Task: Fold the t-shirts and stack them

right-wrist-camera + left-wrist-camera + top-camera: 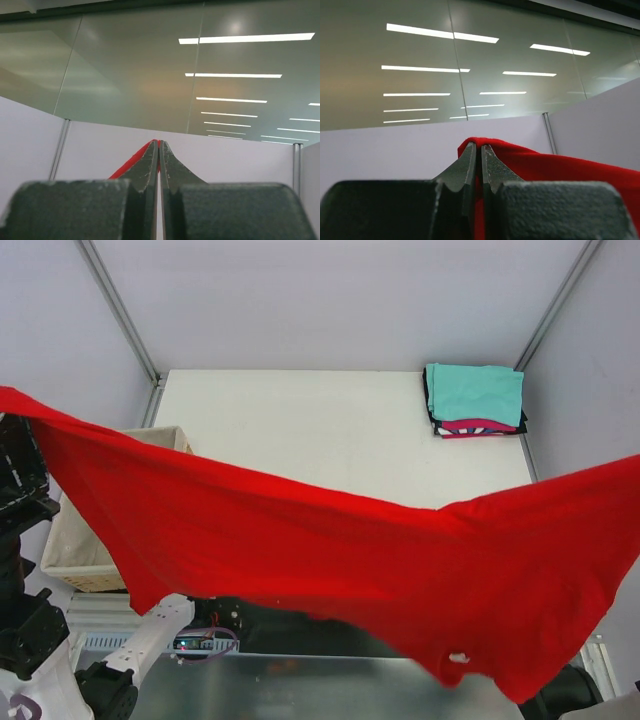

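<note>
A: What hides the table (300,425)?
B: One red t-shirt (330,560), stretched aloft, left gripper (479,147) and right gripper (158,144) each clamped on it.
A: Else?
B: One basket (78,545) left; three folded t-shirts (475,398) stacked far right.

Top view looks down on the table (300,430); wrist views point upward; all share the red t-shirt (330,560).

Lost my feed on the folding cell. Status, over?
Left pincer, right pincer shut on red t-shirt, stretched above table. Folded stack far right corner, teal on top. Wicker basket at left edge.
</note>
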Controlling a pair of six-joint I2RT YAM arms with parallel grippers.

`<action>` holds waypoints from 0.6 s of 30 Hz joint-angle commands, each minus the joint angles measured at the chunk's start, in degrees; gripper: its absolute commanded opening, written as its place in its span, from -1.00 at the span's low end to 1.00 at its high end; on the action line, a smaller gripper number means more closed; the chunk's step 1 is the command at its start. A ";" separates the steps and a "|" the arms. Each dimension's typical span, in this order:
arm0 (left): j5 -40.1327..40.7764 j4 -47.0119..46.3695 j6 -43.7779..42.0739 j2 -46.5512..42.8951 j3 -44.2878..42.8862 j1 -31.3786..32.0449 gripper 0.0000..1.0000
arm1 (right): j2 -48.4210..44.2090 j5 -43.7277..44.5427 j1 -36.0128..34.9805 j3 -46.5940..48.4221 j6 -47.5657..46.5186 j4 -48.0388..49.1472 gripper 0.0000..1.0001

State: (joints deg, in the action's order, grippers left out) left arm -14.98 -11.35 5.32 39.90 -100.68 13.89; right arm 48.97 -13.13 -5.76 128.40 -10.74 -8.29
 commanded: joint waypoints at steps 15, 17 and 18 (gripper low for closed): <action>0.04 -3.06 2.85 -0.35 6.47 0.08 -1.00 | 22.21 -6.30 0.66 11.69 16.88 13.48 -0.99; 0.13 -2.97 2.85 -0.35 6.82 0.08 -1.00 | 24.67 -6.82 0.66 12.57 18.47 14.53 -0.99; 0.13 -2.97 2.94 -0.35 6.82 0.08 -1.00 | 25.12 -6.91 0.66 12.58 19.87 14.80 -0.99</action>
State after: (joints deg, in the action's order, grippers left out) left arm -14.98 -11.57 7.22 40.21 -93.95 13.89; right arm 69.28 -18.04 -5.48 139.74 1.26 1.67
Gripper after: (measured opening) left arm 0.014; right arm 0.012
